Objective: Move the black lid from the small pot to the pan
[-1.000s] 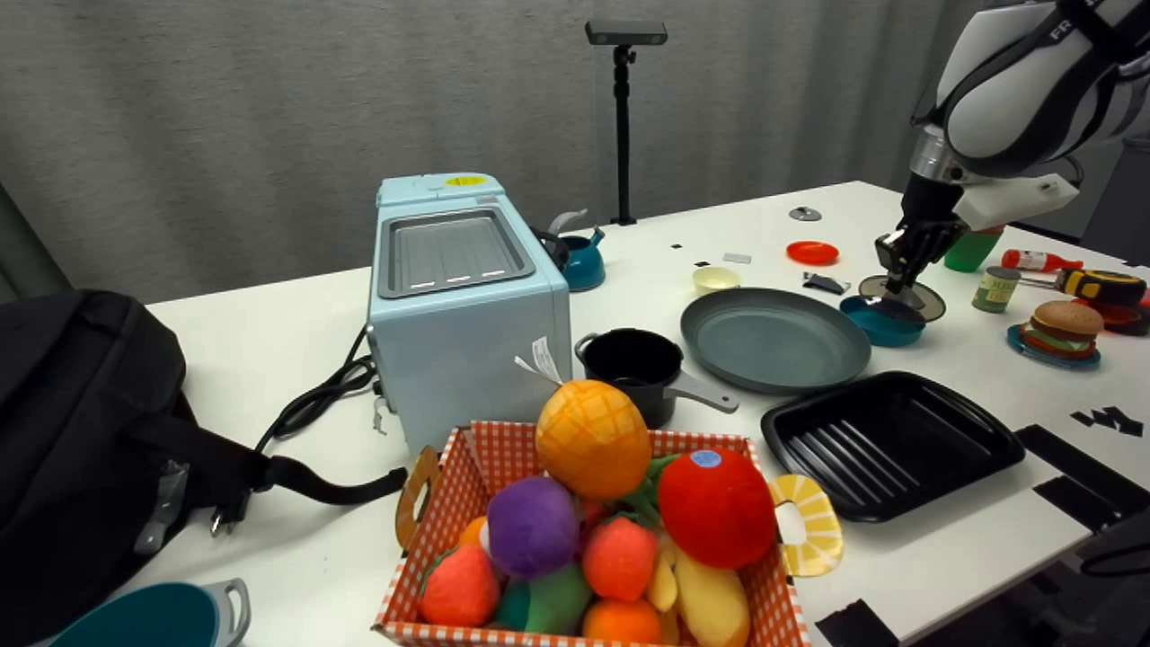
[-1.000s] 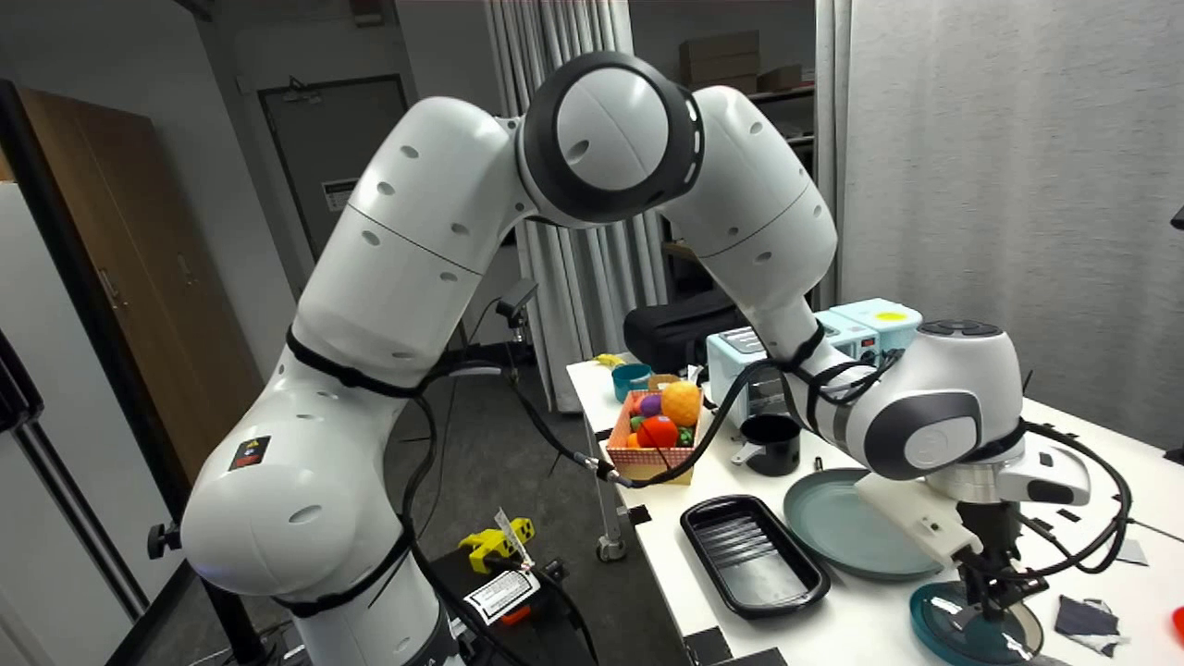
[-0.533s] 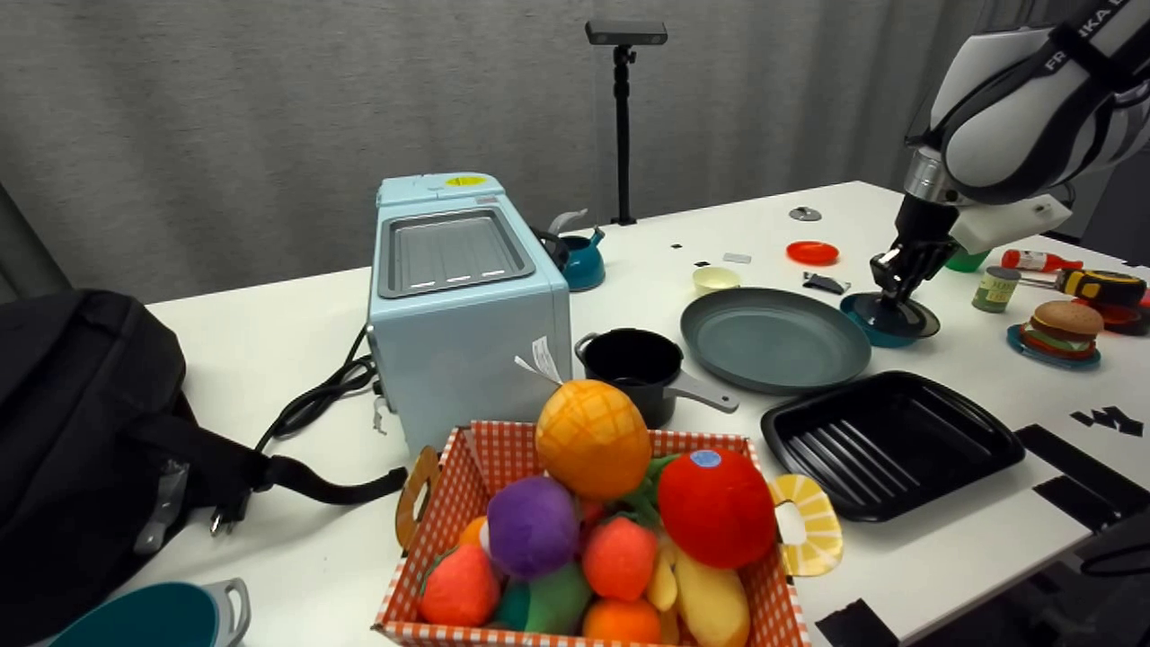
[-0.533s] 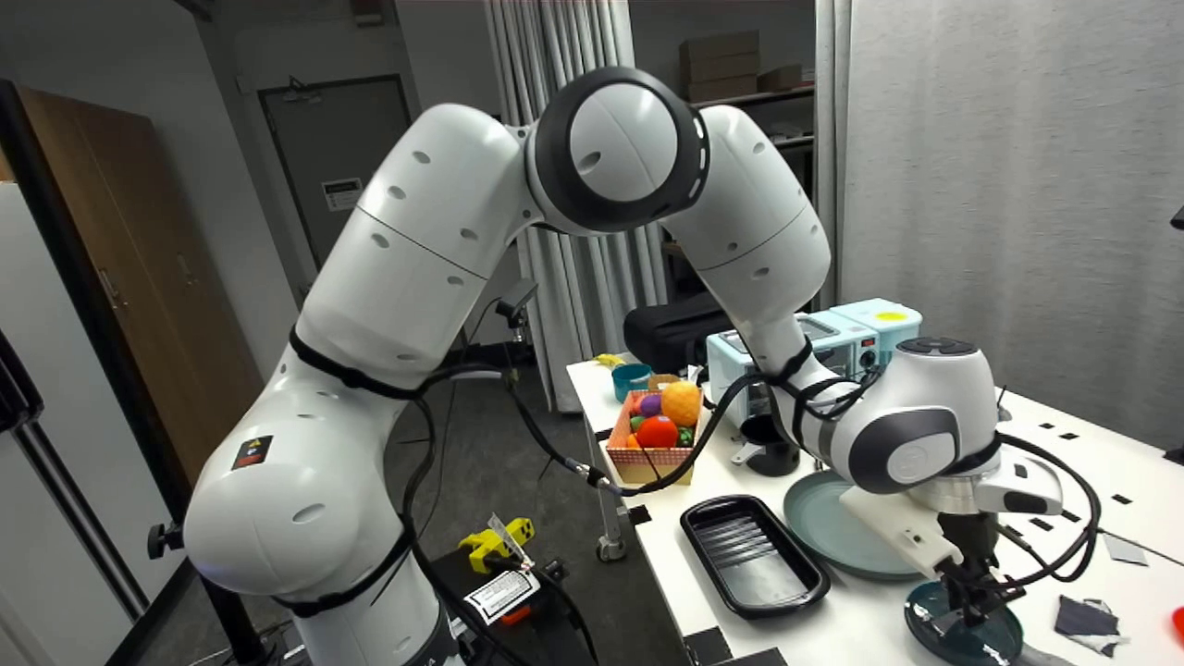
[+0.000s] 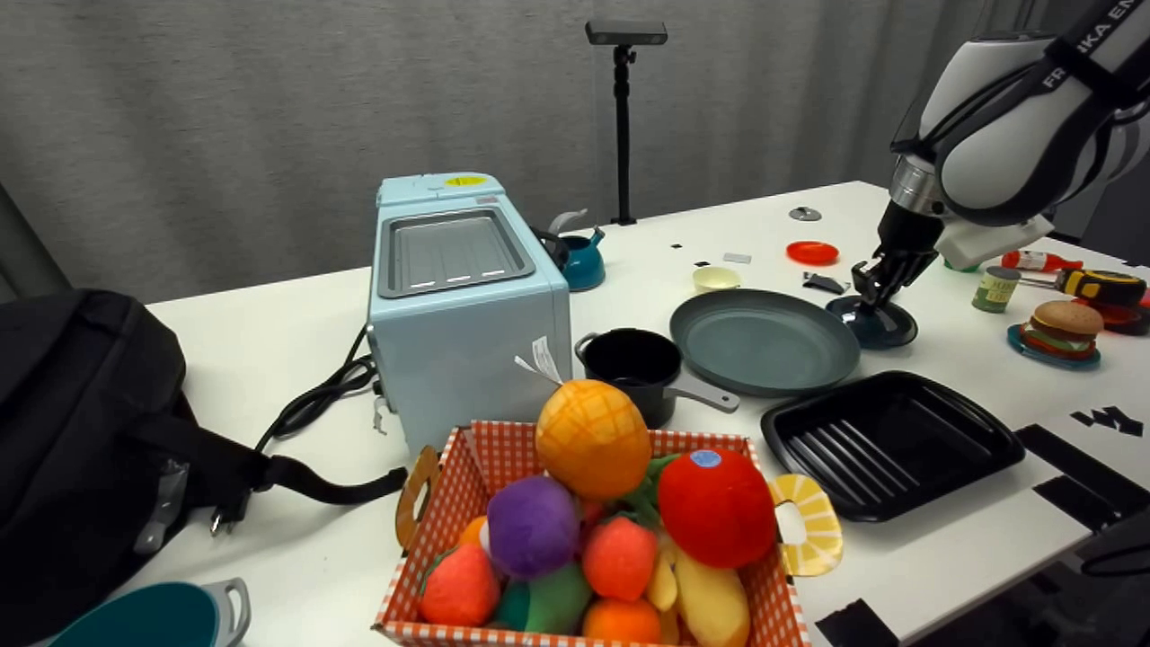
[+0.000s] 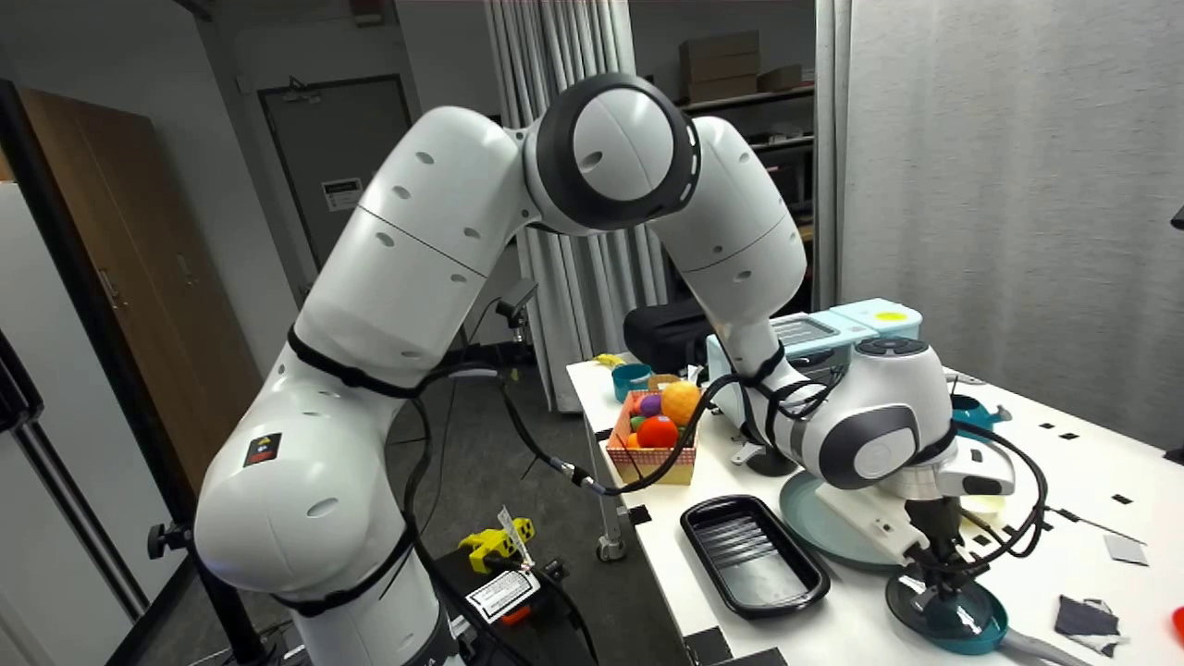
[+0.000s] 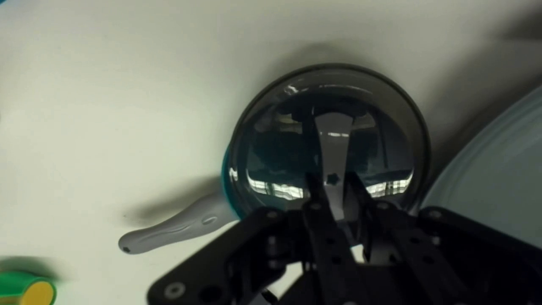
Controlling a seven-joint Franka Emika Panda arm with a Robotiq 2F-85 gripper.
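Note:
My gripper (image 7: 332, 182) is shut on the grey bar handle of the black lid (image 7: 279, 144), a dark see-through round one. The lid (image 6: 967, 615) hangs over a small teal pan (image 6: 997, 624), set off from it towards the wide grey pan (image 5: 764, 341). Whether lid and teal pan touch I cannot tell. In the wrist view the teal rim (image 7: 228, 186) peeps out at the lid's lower left, and the grey pan (image 7: 499, 178) lies close on the right. The small pot (image 5: 633, 359), black with a grey handle, stands beyond the grey pan, apart from the lid.
A black ribbed grill tray (image 5: 925, 431) lies beside the grey pan. Also around are a food can (image 5: 995, 289), a toy burger (image 5: 1065, 328), a red plate (image 5: 812, 252) and a yellow bowl (image 5: 716, 279). A blue oven (image 5: 476, 359) stands further off.
My gripper has carried the lid down and towards the grey pan; the lid hung higher and more tilted before. The grey pan has shifted slightly away from the gripper.

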